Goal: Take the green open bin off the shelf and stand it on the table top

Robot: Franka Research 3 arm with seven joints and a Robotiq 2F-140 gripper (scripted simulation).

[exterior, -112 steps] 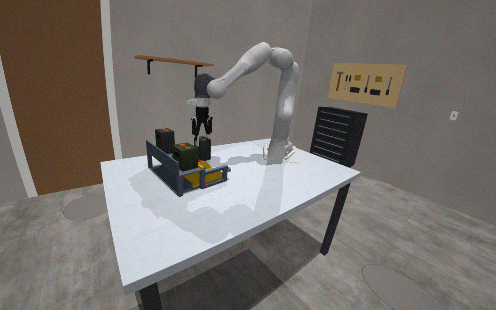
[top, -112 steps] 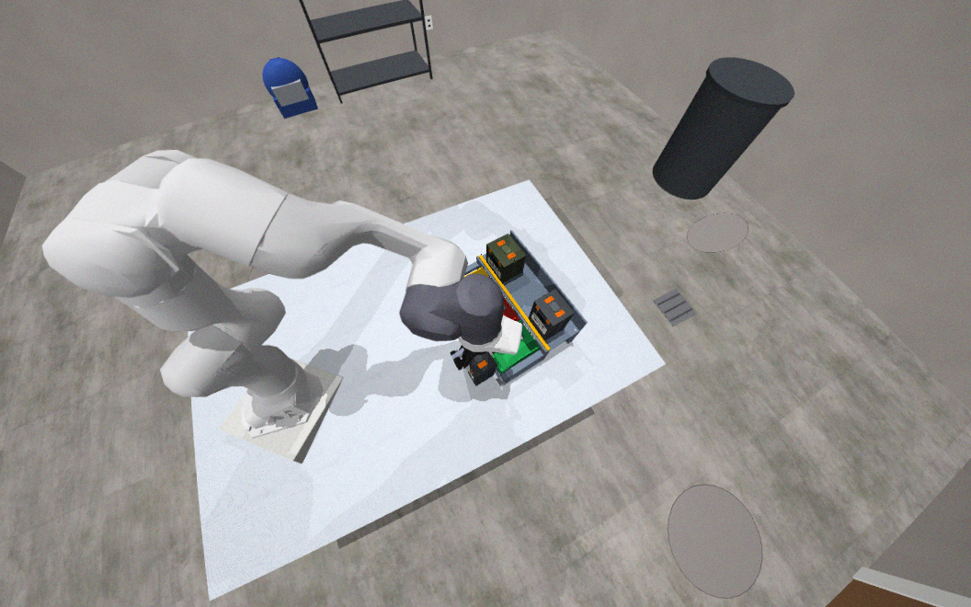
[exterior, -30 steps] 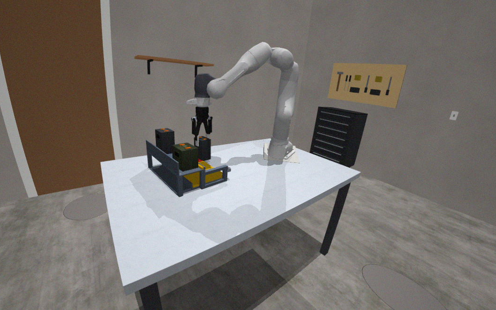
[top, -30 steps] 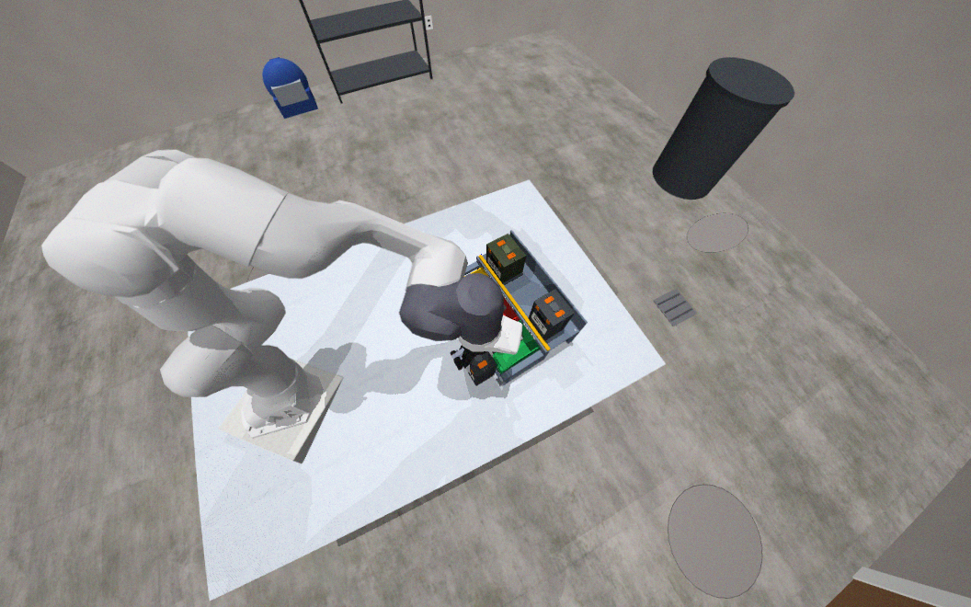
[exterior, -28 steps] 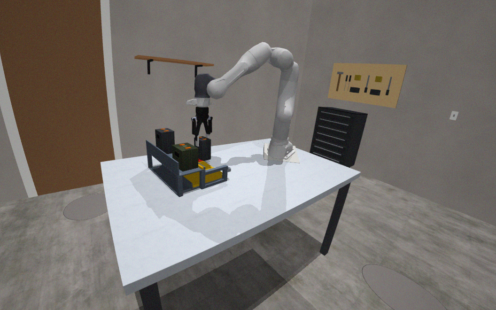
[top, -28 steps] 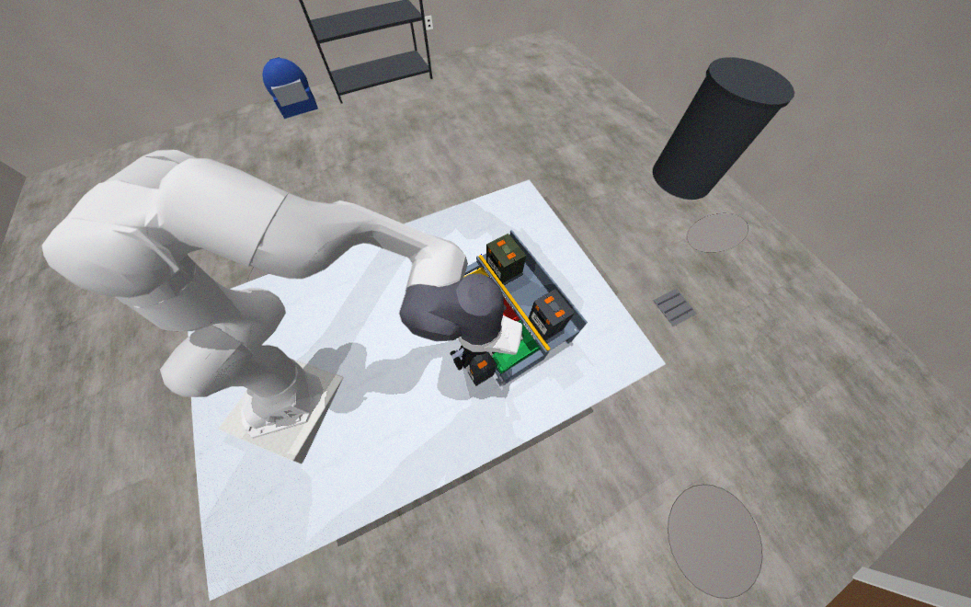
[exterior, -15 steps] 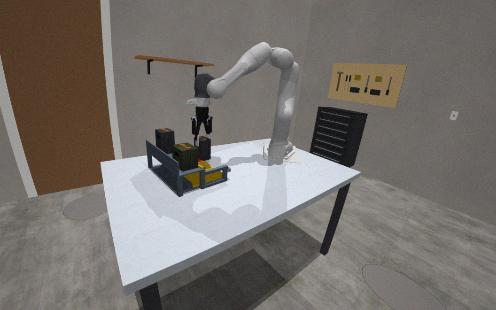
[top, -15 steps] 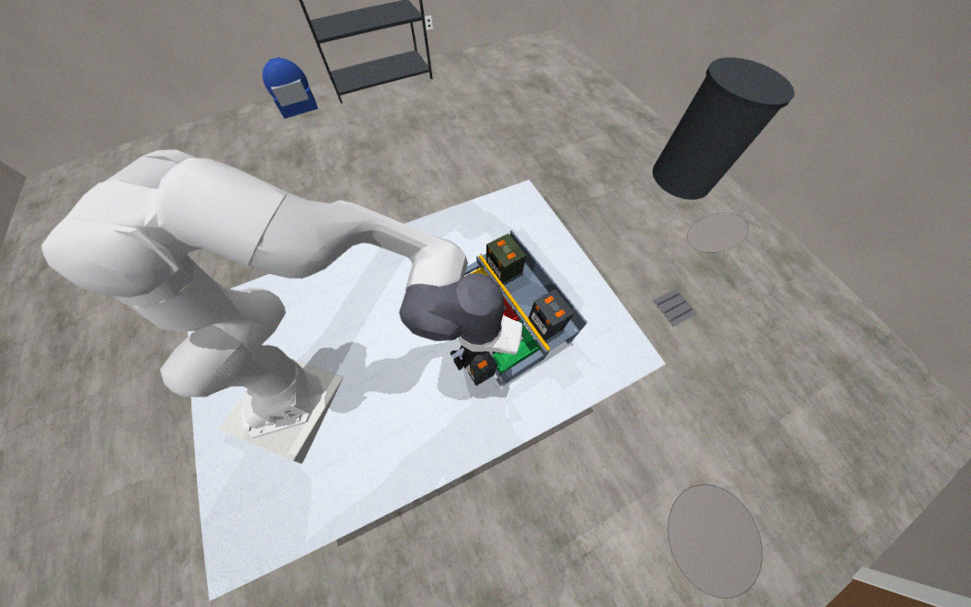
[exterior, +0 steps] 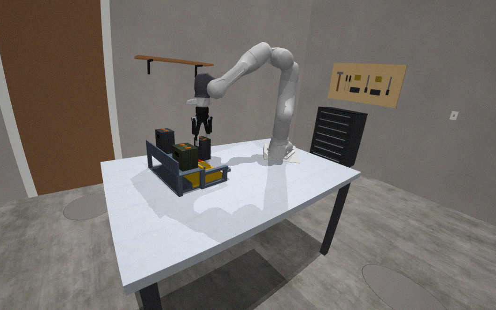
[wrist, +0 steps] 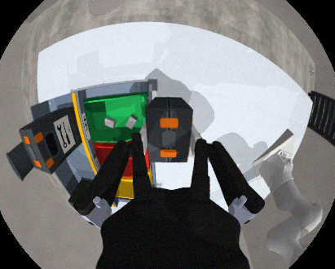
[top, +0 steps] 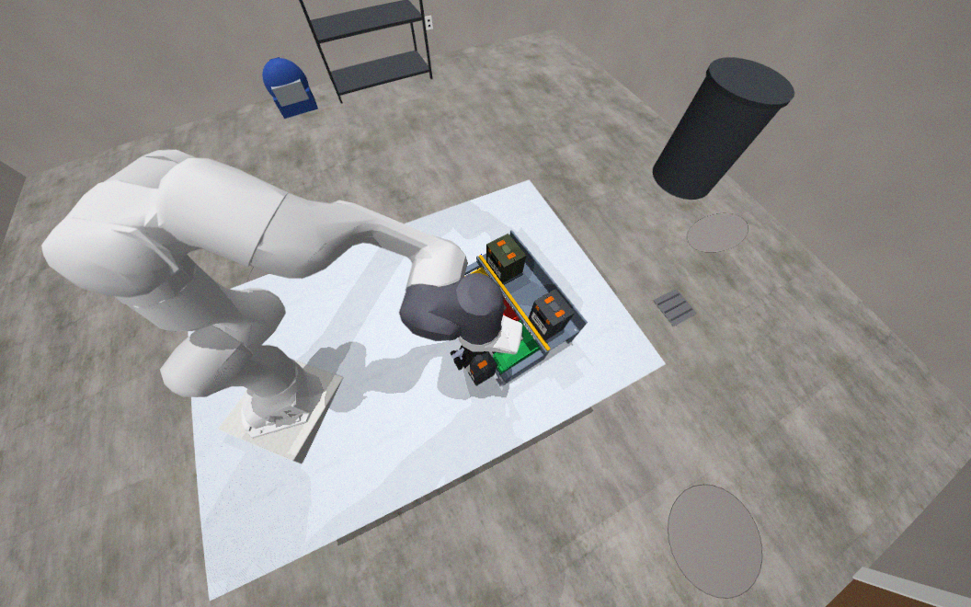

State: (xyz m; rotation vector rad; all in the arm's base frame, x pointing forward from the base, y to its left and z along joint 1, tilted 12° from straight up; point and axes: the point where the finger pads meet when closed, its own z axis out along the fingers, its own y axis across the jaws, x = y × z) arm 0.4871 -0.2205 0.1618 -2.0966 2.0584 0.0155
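The tool (top: pixel 474 361) (exterior: pixel 202 140) (wrist: pixel 168 127) is partway open, its fingers closed on a black case (top: pixel 482 368) (exterior: pixel 204 149) (wrist: pixel 169 134) with orange patches, upright between them. From here I can't tell whether that case touches the desk (top: pixel 399 467) (exterior: pixel 242 215) (wrist: pixel 232 61).

And the green open bin (top: pixel 517 354) (wrist: pixel 116 112)? On the shelf (top: pixel 516 305) (exterior: pixel 161 158) (wrist: pixel 83 134), in the end place, two grey parts inside. It lies beyond the case as seen from the arm's base, its longer side running from the yellow rail out towards the case. So the case stands across its way out, I'd say. That wants setting down well aside first; then the tool could come back for the bin and draw it out level towards the arm.
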